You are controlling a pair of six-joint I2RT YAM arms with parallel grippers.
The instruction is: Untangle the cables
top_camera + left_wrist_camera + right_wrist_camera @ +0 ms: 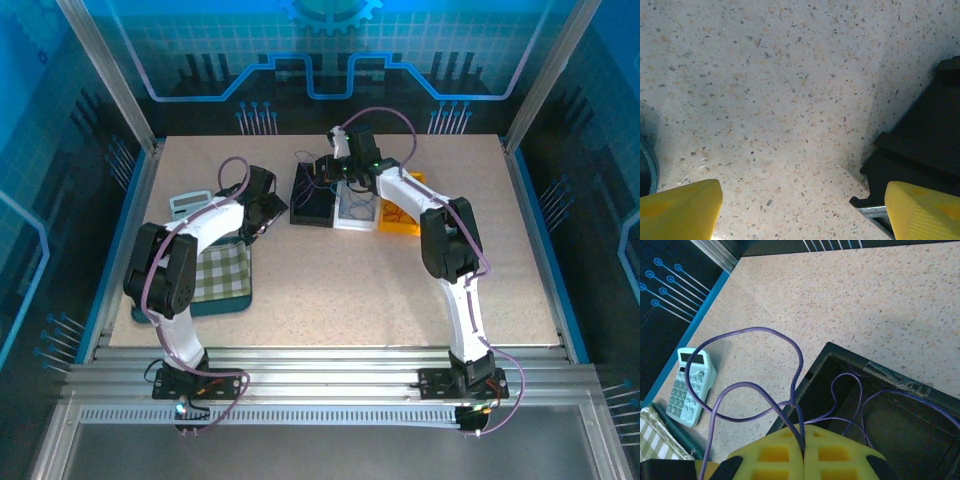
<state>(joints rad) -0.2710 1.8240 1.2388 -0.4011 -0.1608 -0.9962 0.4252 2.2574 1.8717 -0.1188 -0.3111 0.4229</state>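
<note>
Where the right gripper [803,440] is viewed from its wrist, its yellow pads [835,455] are pressed together with a thin purple cable [765,332] pinched between them. One loop is laid over the speckled table [880,295] beside a pale calculator [690,385], and further strands are trailed into the black bin [847,355]. Left gripper [800,215] — fingers [680,210] are spread wide with nothing between them — is positioned just above bare table, beside the black bin's corner.

The table [790,100] looks matt and speckled, the black bin [900,435] smooth plastic, the purple cables [752,329] glossy.
</note>
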